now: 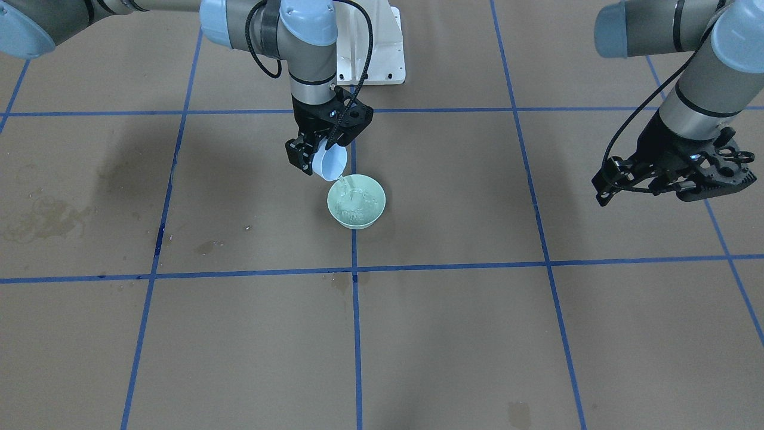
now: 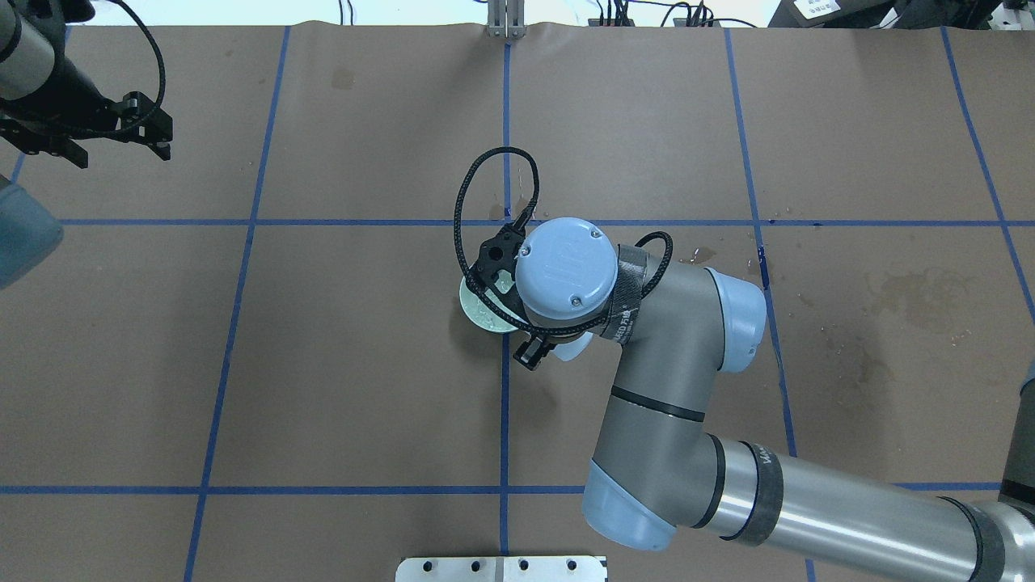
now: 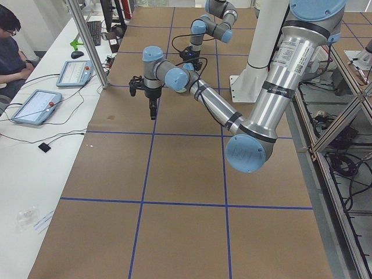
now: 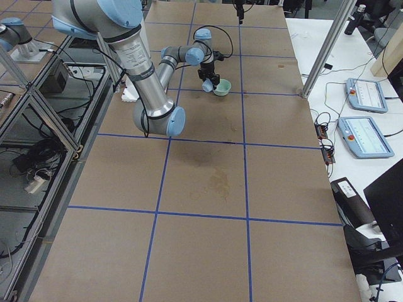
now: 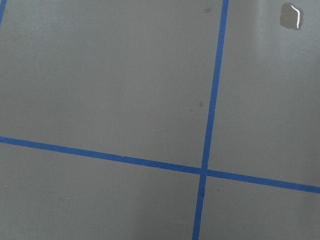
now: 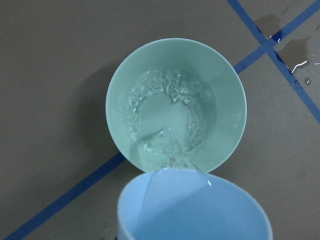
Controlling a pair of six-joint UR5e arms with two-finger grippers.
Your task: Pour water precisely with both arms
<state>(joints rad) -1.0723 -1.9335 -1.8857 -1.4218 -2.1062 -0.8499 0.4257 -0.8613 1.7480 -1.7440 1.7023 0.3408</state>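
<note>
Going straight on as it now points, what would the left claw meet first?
The left claw would probably meet the brown table paper near a blue tape crossing; its wrist view shows nothing else.

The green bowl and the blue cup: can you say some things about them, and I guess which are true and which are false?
1. The blue cup is tipped, and water runs from it into the green bowl. True.
2. The left gripper holds the cup. False: the right gripper holds it; the left one hangs empty, far off to the side.
3. The bowl is empty. False: rippling water lies in it.
4. The bowl sits on a blue tape line. True.
</note>
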